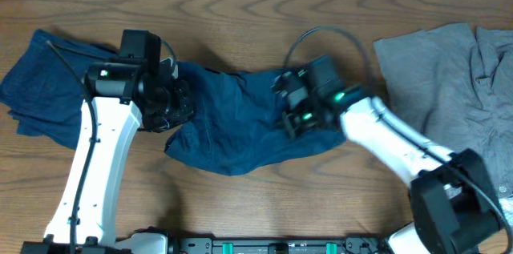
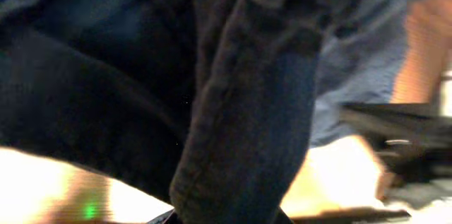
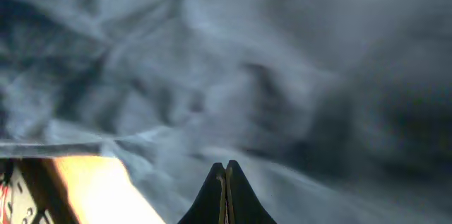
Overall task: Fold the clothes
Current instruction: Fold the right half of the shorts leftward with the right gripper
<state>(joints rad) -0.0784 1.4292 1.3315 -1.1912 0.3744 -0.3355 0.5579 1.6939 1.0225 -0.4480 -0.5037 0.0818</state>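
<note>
**Navy shorts crumpled at centre frame**

The navy shorts [image 1: 232, 126] lie bunched on the desk [image 1: 240, 14]. The left pincer [image 1: 178, 103] clamps a thick fold at their left edge, its fingers hidden by cloth. The right pincer [image 3: 226, 174] is pressed closed over their right half; blur hides any grip.

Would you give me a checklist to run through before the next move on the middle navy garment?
1. The left tool shut on the navy garment: ok, cloth bunches up from it.
2. The right tool shut: ok.
3. Cloth pinched in it: cannot tell.
4. Garment lying flat: not ok, wrinkled.
5. The grey garment apart from it: ok.
6. The other navy garment apart from it: cannot tell, arm hides the gap.
</note>
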